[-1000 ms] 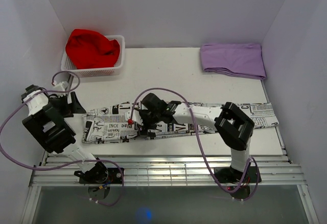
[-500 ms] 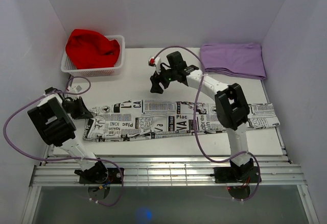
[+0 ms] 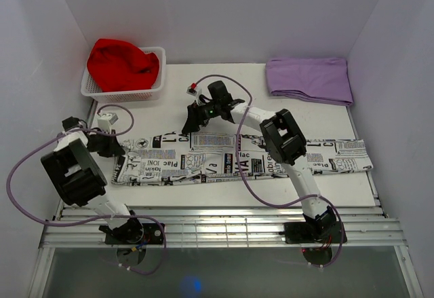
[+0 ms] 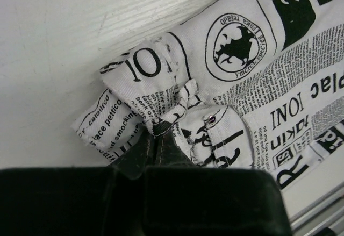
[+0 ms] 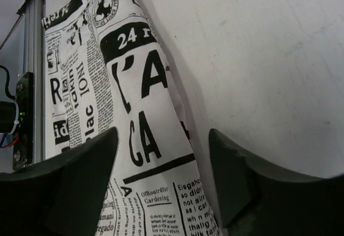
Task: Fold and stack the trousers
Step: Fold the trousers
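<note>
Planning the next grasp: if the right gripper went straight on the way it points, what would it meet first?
Probably the trousers: their edge lies between the open right gripper fingers, with bare table just beside it. Depth is unclear.

Black-on-white newsprint trousers (image 3: 169, 169); lilac cloth (image 3: 308, 79); red cloth (image 3: 122, 64), seemingly plain.

trousers (image 3: 271, 157) flat on table (image 3: 203, 84), left tool (image 3: 115, 147) seemingly pinching one end, right tool (image 3: 189, 124) nearby

Your left arm (image 3: 71, 169) and right arm (image 3: 281, 138) had white links and bulky black joint blocks, each trailing a looping purple cable (image 3: 9, 179); the right gripper (image 5: 161, 177) showed broad matte-black fingers (image 5: 75, 182)
</note>
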